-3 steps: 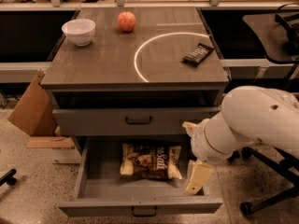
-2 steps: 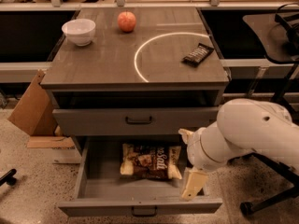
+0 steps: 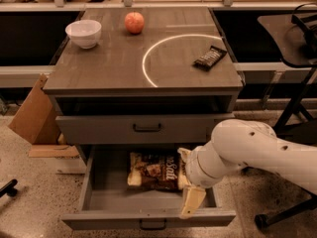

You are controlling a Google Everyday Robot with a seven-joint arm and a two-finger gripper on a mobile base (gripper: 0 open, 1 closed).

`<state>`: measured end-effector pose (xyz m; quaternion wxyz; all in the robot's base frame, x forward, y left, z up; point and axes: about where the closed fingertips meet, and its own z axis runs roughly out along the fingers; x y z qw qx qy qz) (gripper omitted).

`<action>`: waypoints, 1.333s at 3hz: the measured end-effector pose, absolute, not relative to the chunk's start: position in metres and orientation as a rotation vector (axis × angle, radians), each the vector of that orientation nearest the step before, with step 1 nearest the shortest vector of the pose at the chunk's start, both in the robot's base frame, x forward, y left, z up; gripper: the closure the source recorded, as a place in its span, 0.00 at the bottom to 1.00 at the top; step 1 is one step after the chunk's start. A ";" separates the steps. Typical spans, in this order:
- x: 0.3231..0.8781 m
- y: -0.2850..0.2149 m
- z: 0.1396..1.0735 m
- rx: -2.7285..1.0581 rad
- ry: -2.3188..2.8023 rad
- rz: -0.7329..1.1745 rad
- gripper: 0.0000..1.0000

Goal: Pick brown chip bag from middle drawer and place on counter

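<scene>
The middle drawer [image 3: 148, 217] is pulled open below the handled drawer [image 3: 146, 128]. The brown chip bag [image 3: 154, 171] lies flat inside it, right of centre, dark with white script and pale edges. My gripper [image 3: 187, 178] hangs over the drawer's right part, at the bag's right edge, covering that edge. Its cream fingers [image 3: 191, 201] stand apart, one towards the drawer front and one towards the back, with nothing held between them. The counter [image 3: 114, 63] with its thin white arc [image 3: 153, 48] is above.
On the counter stand a white bowl [image 3: 84, 32], a red apple [image 3: 134, 22] and a small dark candy bar [image 3: 210, 57]. A cardboard box [image 3: 32, 110] leans left of the cabinet. A dark chair or stand [image 3: 297, 48] is at the right.
My arm has swung left and further over the open drawer, bringing the gripper up against the bag's right edge. The bag has not moved.
</scene>
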<state>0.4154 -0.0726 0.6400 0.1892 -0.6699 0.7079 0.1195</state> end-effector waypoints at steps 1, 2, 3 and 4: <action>0.429 -0.068 0.623 -1.891 1.976 0.350 0.00; 0.438 -0.064 0.610 -1.891 1.967 0.362 0.00; 0.458 -0.059 0.583 -1.880 1.985 0.375 0.00; 0.477 -0.052 0.549 -1.869 2.004 0.387 0.00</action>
